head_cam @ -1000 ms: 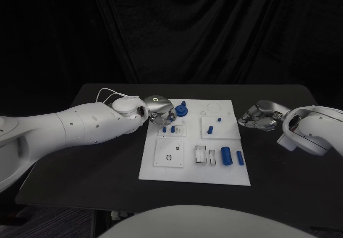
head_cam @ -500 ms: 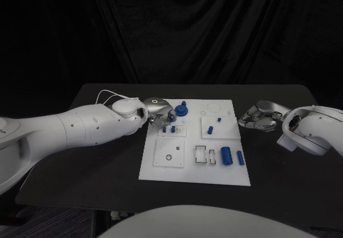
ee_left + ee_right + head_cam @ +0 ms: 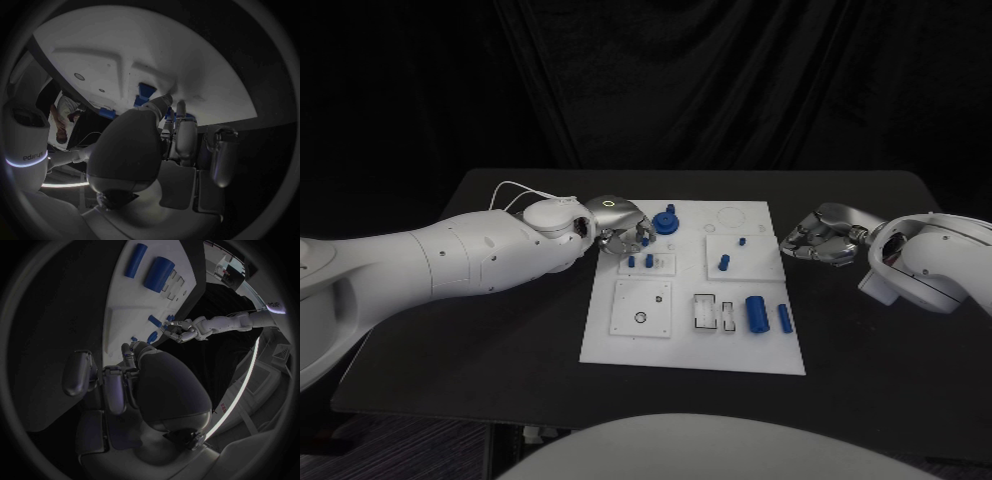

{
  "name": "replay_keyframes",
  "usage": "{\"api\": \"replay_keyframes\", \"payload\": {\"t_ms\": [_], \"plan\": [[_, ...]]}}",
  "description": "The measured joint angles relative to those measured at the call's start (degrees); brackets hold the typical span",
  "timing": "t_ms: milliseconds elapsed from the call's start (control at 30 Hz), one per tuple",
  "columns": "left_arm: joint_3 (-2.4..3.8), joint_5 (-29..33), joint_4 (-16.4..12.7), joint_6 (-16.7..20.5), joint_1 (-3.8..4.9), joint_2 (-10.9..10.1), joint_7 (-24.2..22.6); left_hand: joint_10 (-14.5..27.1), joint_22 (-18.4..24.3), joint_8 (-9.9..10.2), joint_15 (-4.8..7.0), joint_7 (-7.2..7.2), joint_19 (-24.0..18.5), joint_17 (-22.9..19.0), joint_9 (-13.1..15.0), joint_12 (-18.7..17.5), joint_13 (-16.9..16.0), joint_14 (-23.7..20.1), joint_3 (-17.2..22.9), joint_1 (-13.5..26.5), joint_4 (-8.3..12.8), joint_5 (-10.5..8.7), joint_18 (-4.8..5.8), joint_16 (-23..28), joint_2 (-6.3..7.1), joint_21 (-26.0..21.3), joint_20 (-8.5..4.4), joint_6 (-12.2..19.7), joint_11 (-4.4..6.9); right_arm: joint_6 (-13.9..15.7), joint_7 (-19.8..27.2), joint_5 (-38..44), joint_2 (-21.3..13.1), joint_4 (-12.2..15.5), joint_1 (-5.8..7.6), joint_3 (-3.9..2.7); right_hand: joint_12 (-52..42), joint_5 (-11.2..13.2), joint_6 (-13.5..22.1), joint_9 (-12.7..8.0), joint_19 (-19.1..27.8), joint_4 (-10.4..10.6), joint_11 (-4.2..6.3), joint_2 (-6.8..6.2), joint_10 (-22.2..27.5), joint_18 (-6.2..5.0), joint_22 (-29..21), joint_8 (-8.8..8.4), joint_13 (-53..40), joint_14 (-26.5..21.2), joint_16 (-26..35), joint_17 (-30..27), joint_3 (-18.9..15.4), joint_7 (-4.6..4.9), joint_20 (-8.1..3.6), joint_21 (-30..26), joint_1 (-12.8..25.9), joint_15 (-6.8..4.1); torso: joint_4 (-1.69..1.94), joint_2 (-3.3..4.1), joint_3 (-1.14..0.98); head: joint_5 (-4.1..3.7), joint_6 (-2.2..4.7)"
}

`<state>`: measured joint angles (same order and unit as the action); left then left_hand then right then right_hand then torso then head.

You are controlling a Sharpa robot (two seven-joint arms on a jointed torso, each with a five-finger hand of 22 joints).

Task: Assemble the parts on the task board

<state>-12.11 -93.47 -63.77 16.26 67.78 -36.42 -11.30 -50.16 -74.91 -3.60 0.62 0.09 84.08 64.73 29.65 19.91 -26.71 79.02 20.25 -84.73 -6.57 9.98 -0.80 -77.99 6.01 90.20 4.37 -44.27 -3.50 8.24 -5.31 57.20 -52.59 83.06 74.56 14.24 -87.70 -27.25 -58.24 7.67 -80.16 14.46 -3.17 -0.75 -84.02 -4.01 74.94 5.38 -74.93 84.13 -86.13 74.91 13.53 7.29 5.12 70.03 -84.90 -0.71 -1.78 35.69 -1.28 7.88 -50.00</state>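
While the left hand [image 3: 620, 226] curls over the white board's [image 3: 697, 345] far left corner, grasp unclear, the right hand [image 3: 819, 237] hovers beside it, curled, holding nothing; nine blue parts [image 3: 756, 312] show.

The left arm reaches across the desk's left side, its left hand [image 3: 620, 221] poised with fingers [image 3: 182, 131] bunched downward. The right hand [image 3: 819, 237] hangs near the desk's right edge, fingers curled in.

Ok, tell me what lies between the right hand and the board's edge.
Only bare black table: in the head view the right hand hovers just off the board, with no part in the gap.
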Motion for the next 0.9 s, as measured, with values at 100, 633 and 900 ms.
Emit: {"api": "replay_keyframes", "payload": {"t_ms": [100,633,900], "plan": [[-0.01,0.0,0.1,0.9,-0.03,-0.3,0.3,0.0,0.0,0.0,0.0,-0.18,0.0,-0.1,-0.2,0.2,-0.1,0.0,0.0,0.0,0.0,0.0,0.0,0.0,0.0,0.0,0.0,0.2,0.0,0.0,0.0,0.0,0.0,0.0,-0.01,0.0,0.0,0.0,0.0,0.0,0.0,0.0,0.0,0.0,0.0,0.0,0.0,0.0,0.0,0.0,0.0,0.0,0.0,0.0,0.0,0.0,0.0,0.0,0.0,0.0,0.01,0.1,0.0],[-0.01,0.0,4.0,7.9,-0.09,-2.7,0.8,-0.4,0.0,-0.3,0.72,-0.65,-0.1,-0.8,-0.7,1.0,-0.6,-0.7,0.3,-0.8,0.3,0.0,0.0,0.4,0.76,0.0,0.78,-0.3,0.43,0.1,0.1,0.0,-0.5,0.2,-0.01,0.0,0.0,0.0,0.0,0.1,0.0,0.0,0.0,0.0,0.0,0.0,0.0,0.0,0.0,0.0,0.0,0.0,0.0,0.0,0.0,0.0,0.0,0.0,0.02,0.02,0.01,0.38,0.0],[-0.03,0.7,-3.0,15.0,-0.14,-9.7,-0.3,8.6,0.0,-1.7,-0.17,0.19,-1.1,-22.7,-1.5,5.4,-5.6,-21.5,0.0,-0.8,-0.3,0.54,0.0,16.8,0.76,0.2,4.82,-5.0,0.66,1.0,0.3,0.0,-1.6,1.1,0.1,0.0,0.3,0.0,0.0,0.1,0.0,0.0,0.0,0.0,0.0,-0.01,0.0,0.0,0.0,0.0,0.5,0.0,0.0,0.0,0.0,-0.6,0.0,0.0,0.01,0.02,0.08,0.14,0.0]]}}
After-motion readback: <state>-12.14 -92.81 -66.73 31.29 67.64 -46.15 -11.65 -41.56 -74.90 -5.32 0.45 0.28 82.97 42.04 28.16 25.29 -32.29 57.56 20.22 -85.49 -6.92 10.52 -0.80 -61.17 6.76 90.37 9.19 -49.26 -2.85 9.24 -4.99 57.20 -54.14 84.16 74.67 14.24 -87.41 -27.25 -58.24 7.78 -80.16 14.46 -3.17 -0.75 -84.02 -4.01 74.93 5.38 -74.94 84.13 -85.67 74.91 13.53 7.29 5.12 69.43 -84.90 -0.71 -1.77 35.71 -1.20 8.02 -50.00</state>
